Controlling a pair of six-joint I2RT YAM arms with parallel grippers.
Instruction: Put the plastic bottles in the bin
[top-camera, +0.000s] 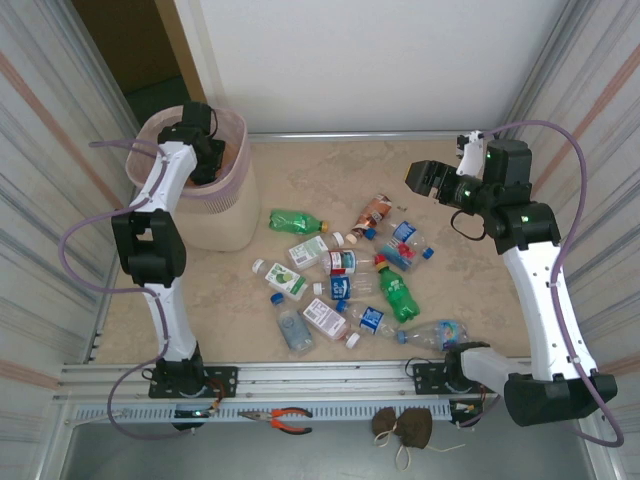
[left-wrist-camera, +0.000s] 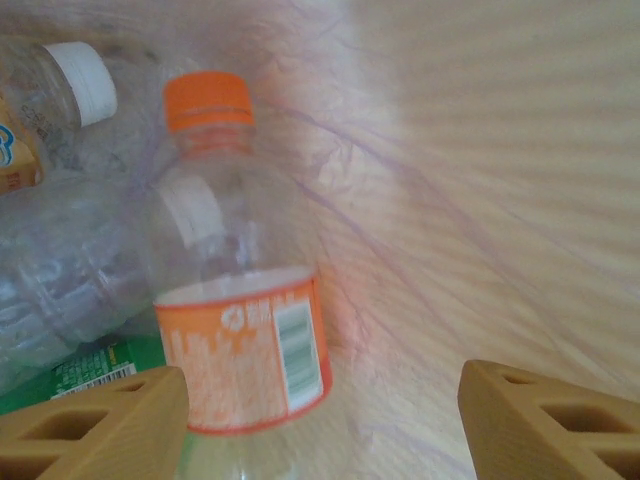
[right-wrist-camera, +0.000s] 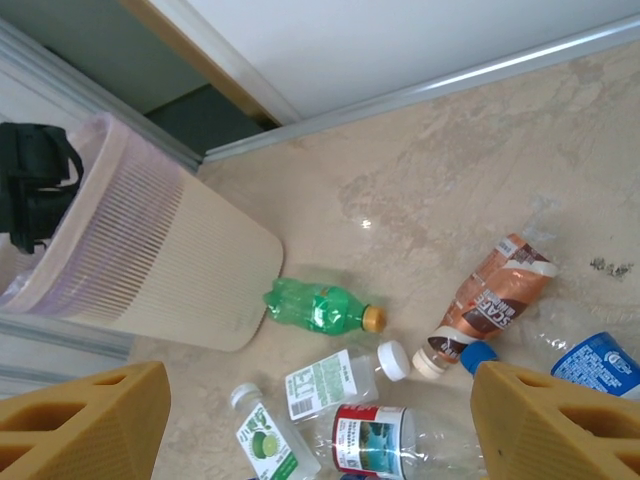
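My left gripper (top-camera: 205, 152) reaches down inside the beige bin (top-camera: 236, 215) with the pink liner. In the left wrist view the left gripper (left-wrist-camera: 320, 420) is open. A clear bottle with an orange cap and label (left-wrist-camera: 240, 330) lies loose by its left finger, on other bottles (left-wrist-camera: 70, 250) against the liner (left-wrist-camera: 480, 200). Several bottles (top-camera: 350, 285) lie scattered mid-table, a green one (top-camera: 297, 220) nearest the bin. My right gripper (top-camera: 425, 178) hovers open above the pile's far right. Left of the right gripper (right-wrist-camera: 320, 430) lie the green bottle (right-wrist-camera: 320, 305), a brown one (right-wrist-camera: 495, 295) and the bin (right-wrist-camera: 170, 270).
Corrugated walls close in both sides of the table, and a white wall stands at the back. Orange-handled pliers (top-camera: 285, 418) and a brown cloth lump (top-camera: 403, 428) lie on the front rail. Bare tabletop (top-camera: 330, 170) stretches between bin and right gripper.
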